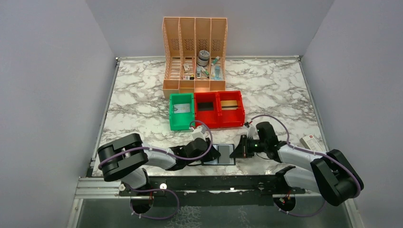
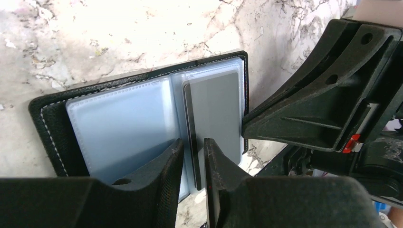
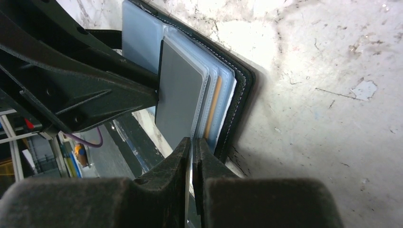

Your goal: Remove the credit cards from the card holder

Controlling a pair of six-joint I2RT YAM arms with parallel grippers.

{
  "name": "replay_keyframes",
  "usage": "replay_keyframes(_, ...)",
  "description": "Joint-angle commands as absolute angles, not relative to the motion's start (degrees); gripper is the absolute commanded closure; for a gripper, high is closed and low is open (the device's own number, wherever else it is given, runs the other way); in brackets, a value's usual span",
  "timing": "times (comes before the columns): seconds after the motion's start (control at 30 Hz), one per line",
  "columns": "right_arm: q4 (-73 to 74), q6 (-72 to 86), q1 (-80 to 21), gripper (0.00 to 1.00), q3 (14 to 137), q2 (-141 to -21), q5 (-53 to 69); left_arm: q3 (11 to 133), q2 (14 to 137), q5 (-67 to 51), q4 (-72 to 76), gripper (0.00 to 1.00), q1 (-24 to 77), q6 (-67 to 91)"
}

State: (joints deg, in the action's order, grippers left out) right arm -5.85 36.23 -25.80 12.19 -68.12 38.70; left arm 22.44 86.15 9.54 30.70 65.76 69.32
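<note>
The black card holder (image 1: 223, 156) lies open near the table's front edge, its pale blue sleeves showing (image 2: 119, 123). A dark grey credit card (image 2: 218, 109) sits in the raised right-hand sleeve. The tan edge of another card (image 3: 213, 111) shows in a sleeve beneath it. My left gripper (image 2: 194, 141) stands narrowly open, its fingers straddling the grey card's near edge without visibly touching it. My right gripper (image 3: 192, 140) is shut on the thin clear edge of a sleeve at the holder's right side, facing the left gripper (image 1: 215, 153).
Behind the holder stand a green bin (image 1: 181, 111) and two joined red bins (image 1: 218, 109). A peach desk organiser (image 1: 195, 52) stands at the back. A small white box (image 1: 311, 141) lies to the right. The metal rail (image 1: 214, 183) runs just in front.
</note>
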Motion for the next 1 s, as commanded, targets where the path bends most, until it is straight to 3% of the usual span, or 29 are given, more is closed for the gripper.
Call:
replay_keyframes(0.0, -1.50, 34.79, -25.93, 0.91, 14.61, -65.78, 35.47, 24.06, 87.50, 8.97, 30.50, 0.76, 65.98, 67.28)
replay_keyframes(0.27, 5.72, 32.96, -25.93, 0.90, 20.67, -61.72, 29.90, 22.36, 85.81, 10.13, 30.48, 0.76, 65.94, 67.23)
replay_keyframes(0.63, -5.72, 33.16, -25.92, 0.89, 17.93, -73.77, 44.15, 23.17, 86.20, 9.10, 30.50, 0.76, 65.97, 66.77)
replay_keyframes(0.97, -6.54, 33.34, -25.93, 0.89, 17.07, -77.94, 39.06, 23.38, 86.37, 8.11, 30.58, 0.77, 65.96, 67.19)
